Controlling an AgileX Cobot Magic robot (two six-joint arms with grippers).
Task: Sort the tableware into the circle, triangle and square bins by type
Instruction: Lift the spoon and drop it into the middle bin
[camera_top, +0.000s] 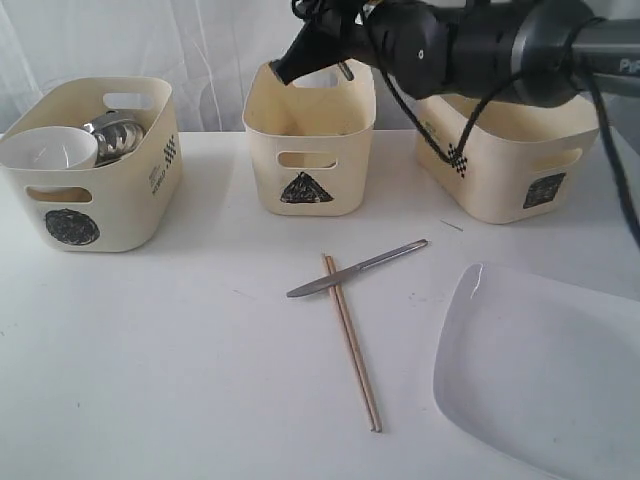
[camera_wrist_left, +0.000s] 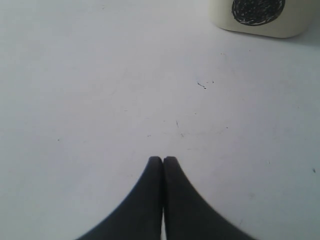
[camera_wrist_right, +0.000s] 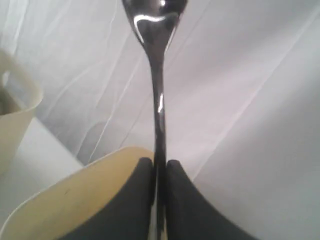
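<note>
My right gripper (camera_wrist_right: 160, 162) is shut on the handle of a steel spoon (camera_wrist_right: 156, 30), whose bowl points away from the fingers. In the exterior view this gripper (camera_top: 288, 68) hangs over the rim of the triangle bin (camera_top: 310, 150). A grey knife (camera_top: 355, 269) lies across tan chopsticks (camera_top: 352, 345) on the table. The large white plate (camera_top: 545, 370) rests at the front right. A white bowl (camera_top: 48, 150) and steel ware (camera_top: 118, 135) sit in the circle bin (camera_top: 100, 200). My left gripper (camera_wrist_left: 162, 159) is shut and empty above bare table, outside the exterior view.
The square bin (camera_top: 500, 180) stands at the back right, partly behind my right arm. A cream bin rim (camera_wrist_right: 75, 200) lies just beneath the right fingers. The circle bin's corner (camera_wrist_left: 257, 12) shows ahead of the left gripper. A white curtain hangs behind the bins.
</note>
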